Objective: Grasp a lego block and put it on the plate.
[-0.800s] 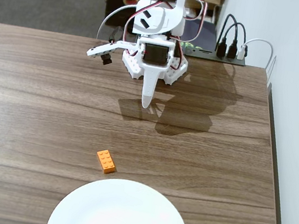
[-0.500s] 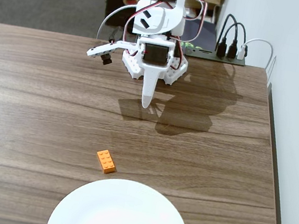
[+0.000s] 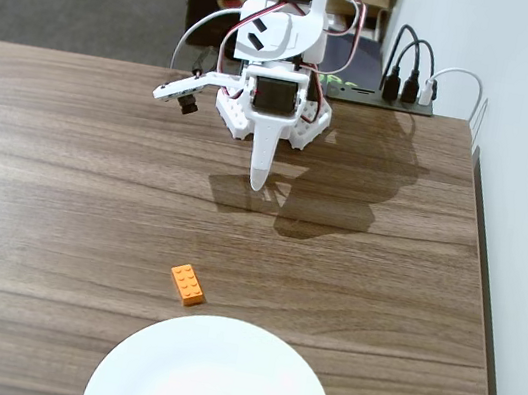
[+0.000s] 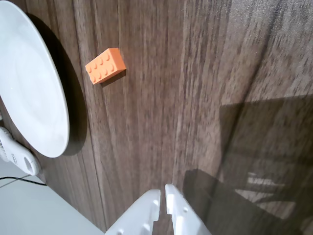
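In the fixed view, the white claw (image 3: 259, 185) points down near the robot's base, far from the lego block (image 3: 188, 284). The orange block lies flat on the wooden surface (image 3: 63, 184), just beside the white plate (image 3: 214, 377) but not touching it.

In the wrist view, the claw (image 4: 162, 194) is closed and holds nothing. The lego block (image 4: 104, 65) sits close to the plate (image 4: 29, 83).

In the fixed view, the lego block (image 3: 188, 284) lies on the table (image 3: 65, 174) just beyond the plate (image 3: 214, 377), which sits at the near edge. The pincer (image 3: 258, 184) hangs nearer the far edge, well apart from both.
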